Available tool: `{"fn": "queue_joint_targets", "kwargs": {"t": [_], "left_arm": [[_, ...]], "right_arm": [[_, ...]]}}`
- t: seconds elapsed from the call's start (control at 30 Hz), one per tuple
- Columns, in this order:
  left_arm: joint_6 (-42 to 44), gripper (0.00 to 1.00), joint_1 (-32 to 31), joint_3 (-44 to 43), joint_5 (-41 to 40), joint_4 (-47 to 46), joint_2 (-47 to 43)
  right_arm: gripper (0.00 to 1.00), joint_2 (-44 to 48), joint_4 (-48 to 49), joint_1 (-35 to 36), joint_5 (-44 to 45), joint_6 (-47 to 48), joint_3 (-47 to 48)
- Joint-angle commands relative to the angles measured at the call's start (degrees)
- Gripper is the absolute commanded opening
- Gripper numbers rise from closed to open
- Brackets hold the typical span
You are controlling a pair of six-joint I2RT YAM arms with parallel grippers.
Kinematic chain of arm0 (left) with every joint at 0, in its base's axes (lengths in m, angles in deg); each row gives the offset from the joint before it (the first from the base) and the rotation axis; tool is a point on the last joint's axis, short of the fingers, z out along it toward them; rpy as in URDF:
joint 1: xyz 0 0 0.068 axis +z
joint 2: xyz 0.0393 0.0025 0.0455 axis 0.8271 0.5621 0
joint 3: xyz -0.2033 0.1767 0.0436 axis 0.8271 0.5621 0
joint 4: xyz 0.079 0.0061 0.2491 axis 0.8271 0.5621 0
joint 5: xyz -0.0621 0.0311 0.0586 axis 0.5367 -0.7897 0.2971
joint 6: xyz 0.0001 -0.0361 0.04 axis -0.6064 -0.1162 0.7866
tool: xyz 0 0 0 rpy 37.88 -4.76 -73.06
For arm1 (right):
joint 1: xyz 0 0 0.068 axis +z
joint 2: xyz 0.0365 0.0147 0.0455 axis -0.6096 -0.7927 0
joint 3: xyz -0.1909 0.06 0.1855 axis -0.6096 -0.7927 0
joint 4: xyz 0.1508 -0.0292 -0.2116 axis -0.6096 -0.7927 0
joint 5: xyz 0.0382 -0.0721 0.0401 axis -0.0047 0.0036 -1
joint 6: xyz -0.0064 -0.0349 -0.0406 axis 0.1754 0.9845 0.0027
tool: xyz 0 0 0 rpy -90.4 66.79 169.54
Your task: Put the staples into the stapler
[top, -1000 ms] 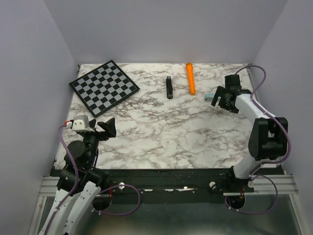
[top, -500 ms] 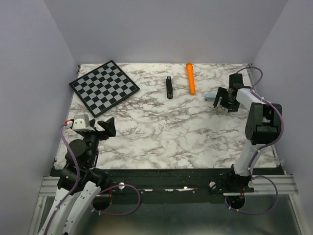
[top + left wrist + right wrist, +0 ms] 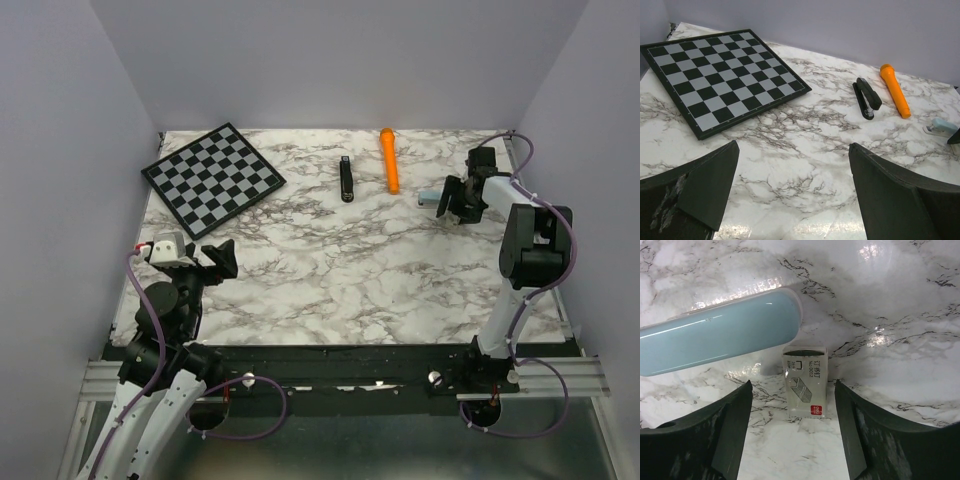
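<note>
My left gripper (image 3: 792,147) sits jaws wide apart by the table's (image 3: 330,270) near left corner, my right gripper (image 3: 792,390) straddles, jaws apart and not touching, the staples (image 3: 805,385) marked "No.0012", lying lengthwise between its fingers near the right edge, and the stapler (image 3: 346,180) lies by the far edge, long axis near-to-far.

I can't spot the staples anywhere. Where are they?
In the right wrist view, the staples lie on the right side of the marble table, between the open fingers of the right gripper, just beside the pale blue object.
</note>
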Motion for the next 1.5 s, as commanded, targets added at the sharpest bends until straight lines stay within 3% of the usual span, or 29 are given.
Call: {"fn": "queue_joint_targets", "kwargs": {"t": [0.0,0.6,1.0,1.47], "left_arm": [[0.9,0.99,-0.2,-1.2,-1.2,1.0,0.3],[0.9,0.99,-0.1,-1.3,-1.4,1.1,-0.2],[0.9,0.99,-0.2,-1.2,-1.3,0.9,-0.7],[0.7,0.99,-0.1,-0.8,1.7,-0.1,-2.3]], "right_arm": [[0.73,-1.8,-0.1,-0.4,-1.3,0.6,1.8],[0.61,-1.2,1.6,-0.4,-0.2,1.6,-0.8],[0.45,0.3,2.4,-0.4,0.6,2.2,-2.9],[0.35,13.7,5.0,3.6,-10.6,5.0,-17.3]]}}
